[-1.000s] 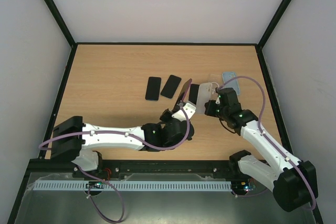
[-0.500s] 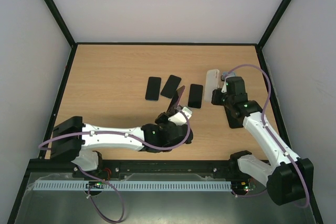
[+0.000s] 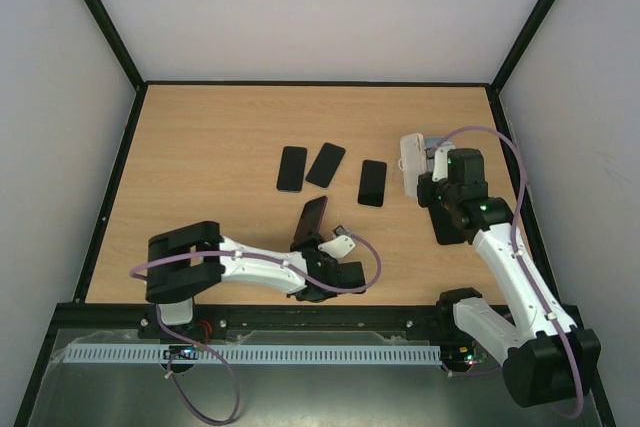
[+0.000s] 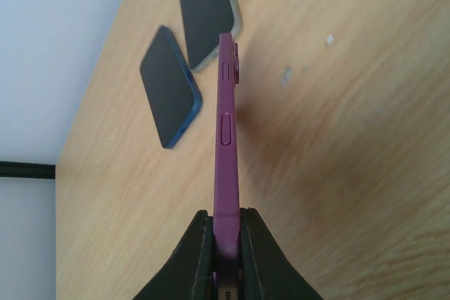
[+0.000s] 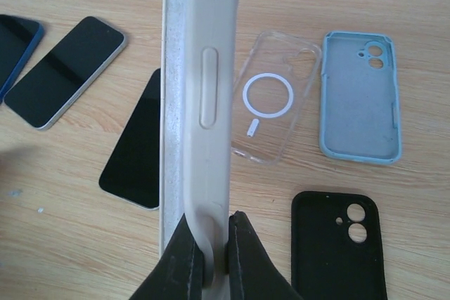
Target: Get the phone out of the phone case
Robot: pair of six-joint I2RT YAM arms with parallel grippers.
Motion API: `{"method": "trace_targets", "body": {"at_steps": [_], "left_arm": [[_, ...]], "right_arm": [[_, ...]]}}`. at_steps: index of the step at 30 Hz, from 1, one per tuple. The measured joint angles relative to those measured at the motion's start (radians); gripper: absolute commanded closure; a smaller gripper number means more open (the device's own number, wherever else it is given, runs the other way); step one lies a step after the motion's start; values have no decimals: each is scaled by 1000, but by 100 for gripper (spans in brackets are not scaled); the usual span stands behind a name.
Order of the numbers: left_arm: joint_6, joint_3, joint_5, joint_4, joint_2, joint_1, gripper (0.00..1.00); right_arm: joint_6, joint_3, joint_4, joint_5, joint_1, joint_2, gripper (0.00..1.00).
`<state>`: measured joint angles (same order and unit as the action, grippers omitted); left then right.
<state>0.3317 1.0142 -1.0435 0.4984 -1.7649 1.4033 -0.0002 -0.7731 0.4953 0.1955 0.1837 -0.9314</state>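
Over the table (image 3: 220, 127), left claw (image 4: 226, 228) clamped on purple phone (image 4: 226, 138), right claw (image 5: 208, 233) on case (image 5: 200, 68)

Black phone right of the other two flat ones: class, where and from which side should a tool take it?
Pinch across its long edges at mid-length, straight from above. The black phone lies flat, screen up, on the table, bare wood beside both edges.

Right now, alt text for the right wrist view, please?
The right gripper pinches a beige case edge-on. On the table lie three phones at frame left; a clear case, blue case and black case at frame right.
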Motion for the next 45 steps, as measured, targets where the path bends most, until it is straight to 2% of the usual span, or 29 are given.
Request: {"method": "trace_targets", "body": {"at_steps": [3, 6, 9, 12, 15, 23, 30, 43, 44, 45], "left_arm": [[18, -1, 5, 14, -63, -1, 91], [32, -1, -1, 14, -97, -7, 71], [38, -16, 51, 0, -108, -17, 49], [48, -39, 105, -20, -107, -22, 37], [52, -58, 148, -34, -92, -23, 30], [80, -127, 217, -90, 114, -25, 28], [111, -182, 288, -185, 274, -36, 26], [153, -319, 460, -346, 578, -156, 22], [156, -335, 479, -359, 602, -173, 22], [161, -350, 496, -367, 627, -189, 20]], "right_arm": [[-28, -13, 16, 21, -3, -14, 98], [-61, -40, 29, 35, -4, -48, 98], [-105, -68, 38, 40, -4, -72, 98], [-163, -92, 64, 55, -5, -79, 98], [-245, -117, 115, 65, -7, -85, 98], [-479, -126, 298, 58, -7, -139, 98], [-597, -124, 435, 99, -24, -233, 98], [-647, -6, 438, 75, -58, -268, 98], [-647, -6, 434, 78, -62, -279, 92], [-647, -6, 428, 84, -69, -291, 82]]}}
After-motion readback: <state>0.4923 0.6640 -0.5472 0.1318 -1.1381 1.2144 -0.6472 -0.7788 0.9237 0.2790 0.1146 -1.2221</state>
